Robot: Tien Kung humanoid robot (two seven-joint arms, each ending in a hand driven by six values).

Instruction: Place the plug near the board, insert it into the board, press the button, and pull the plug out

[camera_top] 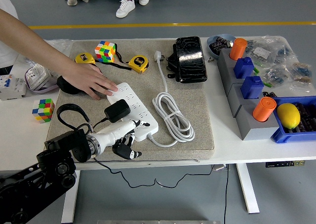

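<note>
Head view: black power adapter (117,110) sits plugged into the white power strip (134,109), just above the left hand (123,141), whose fingers (129,154) hang loosely apart, empty. Rigid, light; grip its flat sides.

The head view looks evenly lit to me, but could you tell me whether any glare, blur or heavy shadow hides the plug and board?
Head view: soft, even light; the black plug adapter and white power strip are sharp, shadows faint; glare only on the glossy black pouch; the robot's left hand is slightly soft.
</note>
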